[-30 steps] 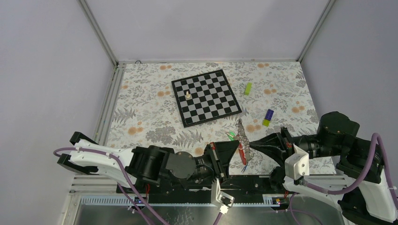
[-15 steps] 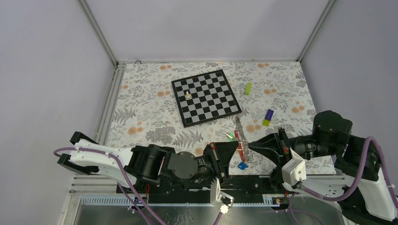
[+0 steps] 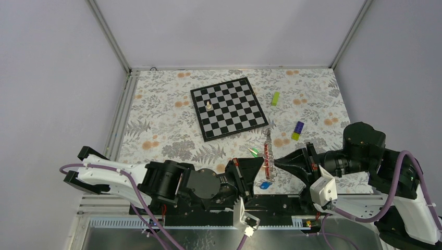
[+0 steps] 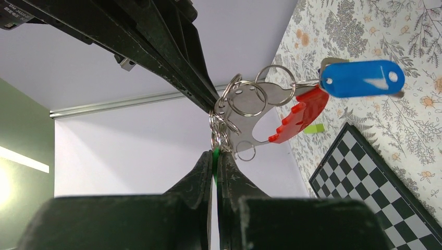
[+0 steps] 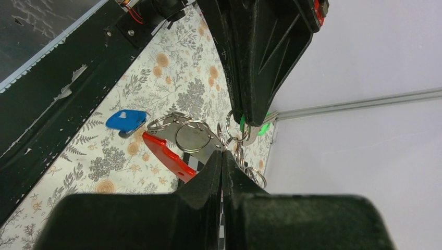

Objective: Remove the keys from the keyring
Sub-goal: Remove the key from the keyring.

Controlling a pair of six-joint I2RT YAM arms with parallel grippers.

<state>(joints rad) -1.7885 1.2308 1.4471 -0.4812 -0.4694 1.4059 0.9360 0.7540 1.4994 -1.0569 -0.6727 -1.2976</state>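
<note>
Silvery keyring (image 4: 260,97) — strung between left gripper (image 4: 215,154) and right gripper (image 5: 222,155), both clamped on it.

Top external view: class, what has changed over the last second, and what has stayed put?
The right arm shifted left; the blue-tagged key swung out below the keyring and drifted left. Left pincer and right pincer stay shut on the keyring. Chessboard and lime-green block unmoved.
</note>
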